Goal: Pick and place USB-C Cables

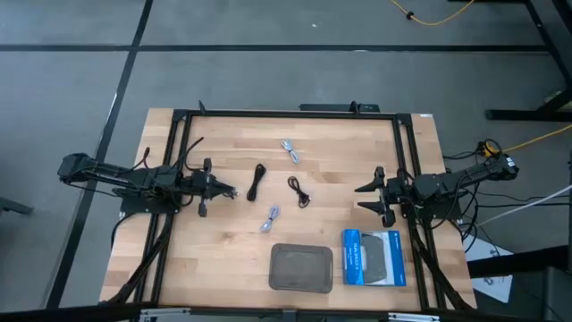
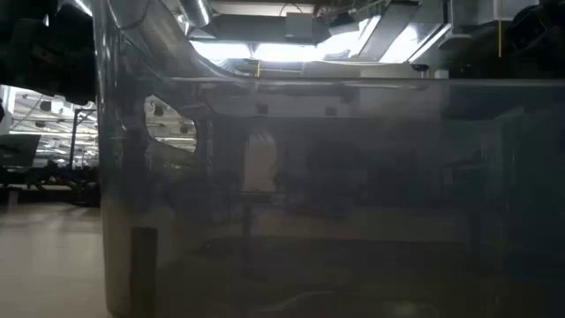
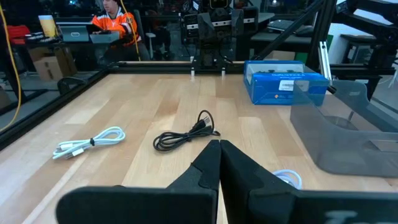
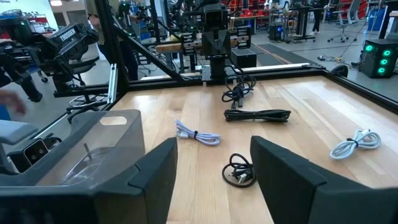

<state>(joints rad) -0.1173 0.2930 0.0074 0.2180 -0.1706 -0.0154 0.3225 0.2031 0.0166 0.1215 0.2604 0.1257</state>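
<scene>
On the wooden table (image 1: 223, 259), four USB-C cables (image 1: 298, 191) lie loose at centre, 12 o'clock of the grey tray (image 1: 301, 266) — left gripper (image 1: 230, 190) clenched at 9, right gripper (image 1: 363, 198) released at 3 — thin coils could slip or snag.

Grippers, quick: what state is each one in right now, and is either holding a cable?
Left gripper: shut, holding nothing, at the table's left side.
Right gripper: open, empty, at the table's right side, a black cable on the table beyond its fingers.
</scene>
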